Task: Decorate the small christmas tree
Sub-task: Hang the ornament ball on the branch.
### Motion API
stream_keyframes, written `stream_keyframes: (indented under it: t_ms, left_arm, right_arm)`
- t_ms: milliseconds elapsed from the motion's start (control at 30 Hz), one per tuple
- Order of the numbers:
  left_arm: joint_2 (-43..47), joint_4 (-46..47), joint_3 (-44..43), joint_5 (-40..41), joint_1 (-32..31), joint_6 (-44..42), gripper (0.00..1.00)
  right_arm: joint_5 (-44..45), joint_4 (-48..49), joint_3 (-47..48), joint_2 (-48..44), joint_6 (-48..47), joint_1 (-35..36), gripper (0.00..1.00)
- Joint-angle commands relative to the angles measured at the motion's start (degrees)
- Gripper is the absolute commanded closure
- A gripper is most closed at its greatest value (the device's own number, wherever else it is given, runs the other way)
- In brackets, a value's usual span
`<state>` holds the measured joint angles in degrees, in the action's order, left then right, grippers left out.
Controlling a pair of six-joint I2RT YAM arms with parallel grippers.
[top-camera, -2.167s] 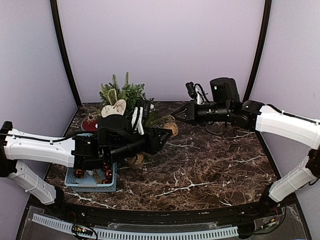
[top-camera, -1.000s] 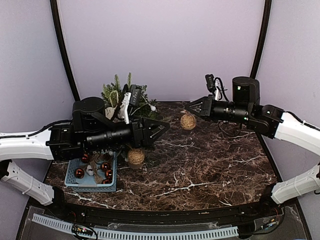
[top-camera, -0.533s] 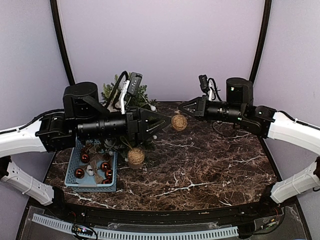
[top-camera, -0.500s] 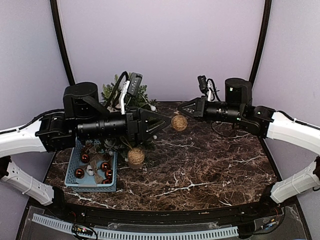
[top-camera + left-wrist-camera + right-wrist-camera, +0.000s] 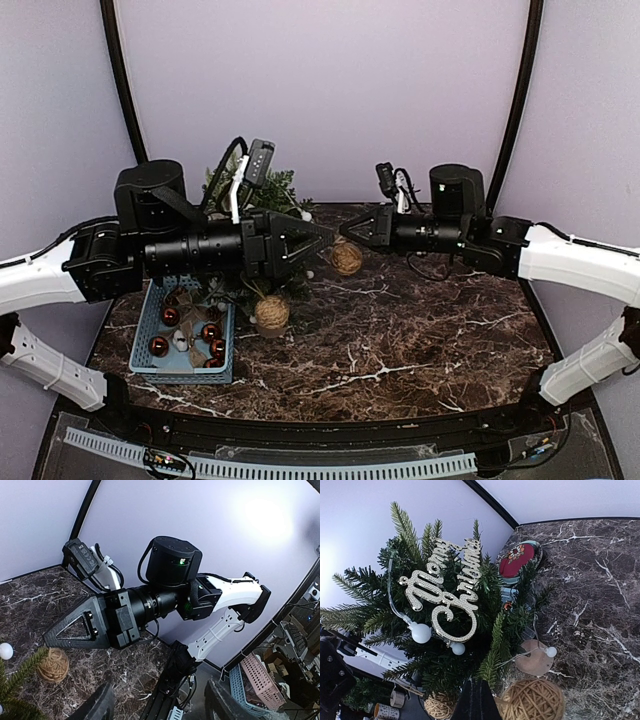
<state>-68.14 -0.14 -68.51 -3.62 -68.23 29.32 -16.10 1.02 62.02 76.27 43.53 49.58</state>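
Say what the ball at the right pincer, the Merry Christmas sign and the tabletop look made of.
The ball: wound tan twine, probably jute, matte; separate strands show. The sign: pale gold glitter over plastic or metal, can't tell which; grainy sparkle. The tabletop: dark brown marble or marble-look laminate; white veins, faint sheen.

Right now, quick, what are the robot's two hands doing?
Left hand: open, empty.
Right hand: closed, with the twine ball hanging from it.

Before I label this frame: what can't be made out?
Top view: tree mostly behind left arm; basket's far end too.
Top view: whether right gripper holds the ball beside it: too small.
Right wrist: its fingers cut off by bottom edge.
Left wrist: left fingers likewise.
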Motion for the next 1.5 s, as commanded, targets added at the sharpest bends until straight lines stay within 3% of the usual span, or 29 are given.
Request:
stream_keyframes:
  t_ms: [0,567,967,1267,1467]
  left_arm:
    - [1.7,0.0,-0.2,-0.2,0.4,-0.4,0.37]
    - [2.6,2.9,1.6,0.1,0.5,0.6,0.37]
    - [2.7,3.1,1.9,0.2,0.5,0.7,0.36]
    - [2.7,3.1,1.9,0.4,0.6,0.5,0.36]
    - [2.8,3.0,2.0,0.2,0.6,0.6,0.35]
  right_arm:
    - [0.7,3.4,1.9,0.7,-1.0,0.8,1.0]
    - [2.8,5.8,-1.6,-0.4,-0.5,1.3,0.99]
    - [2.6,7.1,-3.2,-1.7,0.0,1.3,0.8]
    - [4.0,6.6,-3.1,-3.1,-1.0,1.3,0.6]
    - [4.2,6.4,-2.8,-3.4,-1.5,1.3,0.54]
